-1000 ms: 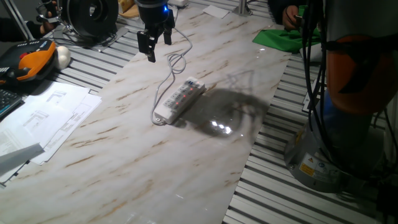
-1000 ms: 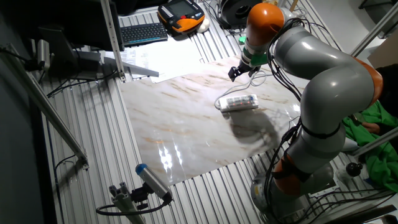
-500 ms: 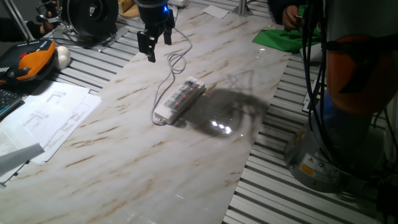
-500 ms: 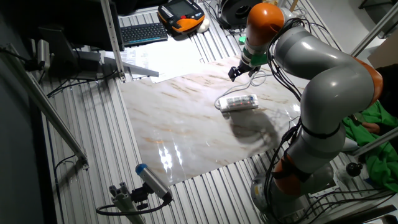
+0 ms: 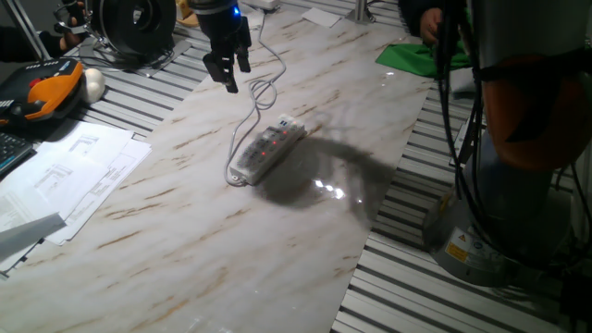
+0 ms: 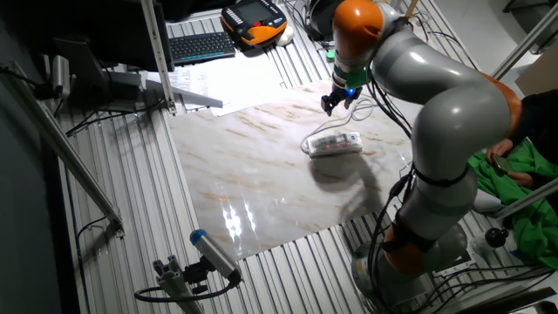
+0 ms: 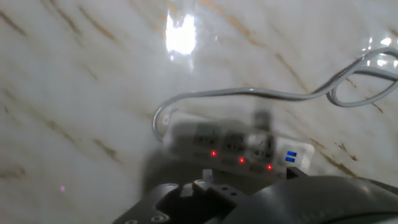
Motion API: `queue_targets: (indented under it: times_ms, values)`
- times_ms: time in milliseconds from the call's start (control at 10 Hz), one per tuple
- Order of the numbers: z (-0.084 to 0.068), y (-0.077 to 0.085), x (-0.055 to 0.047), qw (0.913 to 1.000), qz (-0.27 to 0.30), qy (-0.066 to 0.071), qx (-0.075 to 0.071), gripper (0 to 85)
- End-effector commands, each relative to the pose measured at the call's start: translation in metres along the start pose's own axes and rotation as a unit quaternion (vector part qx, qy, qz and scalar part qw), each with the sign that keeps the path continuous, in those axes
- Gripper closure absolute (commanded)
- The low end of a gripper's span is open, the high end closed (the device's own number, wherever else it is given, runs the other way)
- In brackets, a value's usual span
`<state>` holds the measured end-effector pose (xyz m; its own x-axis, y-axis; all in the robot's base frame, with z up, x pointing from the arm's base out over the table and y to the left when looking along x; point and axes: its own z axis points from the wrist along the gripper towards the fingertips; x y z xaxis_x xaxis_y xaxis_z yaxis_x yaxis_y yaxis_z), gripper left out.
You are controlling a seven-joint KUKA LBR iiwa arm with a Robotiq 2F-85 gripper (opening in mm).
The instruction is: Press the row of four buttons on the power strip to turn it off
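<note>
The white power strip (image 5: 267, 149) lies on the marble sheet, its thin cord (image 5: 250, 113) looping away behind it. Its buttons (image 5: 269, 143) show as small red glowing points along the bar; the hand view shows three of them (image 7: 242, 160) on the blurred power strip (image 7: 231, 142). My gripper (image 5: 231, 72) hangs in the air beyond the strip's far end, above the cord, touching nothing. Its two dark fingers stand apart with a gap between them. In the other fixed view the gripper (image 6: 331, 105) hovers above the power strip (image 6: 332, 144).
Papers (image 5: 65, 176) lie left of the marble sheet, with an orange pendant (image 5: 42, 92) behind them. A green cloth (image 5: 421, 55) sits at the back right. The arm's base (image 5: 499, 222) stands at the right, on the ribbed table (image 5: 435, 296).
The arm has swung and the gripper has turned slightly. The arm's shadow on the marble has moved. The power strip lies where it was.
</note>
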<state>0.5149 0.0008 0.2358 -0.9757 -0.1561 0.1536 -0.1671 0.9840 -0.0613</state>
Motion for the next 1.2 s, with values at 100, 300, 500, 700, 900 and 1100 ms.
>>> queue_targets:
  times_ms: [100,300,500,700,900,1100]
  values:
    - [0.0000,-0.0001,-0.0001,0.9949,-0.077,0.063,0.016,85.0]
    - [0.0000,-0.0002,0.0004,0.9952,-0.076,0.059,0.016,85.0]
    - [0.0000,-0.0004,0.0005,0.9951,-0.077,0.059,0.014,85.0]
    - [0.0000,-0.0005,0.0006,0.9960,-0.069,0.056,0.015,85.0]
    - [-0.0001,-0.0005,0.0006,0.9968,-0.057,0.053,0.017,85.0]
    - [-0.0001,-0.0008,0.0006,0.9971,-0.053,0.052,0.016,85.0]
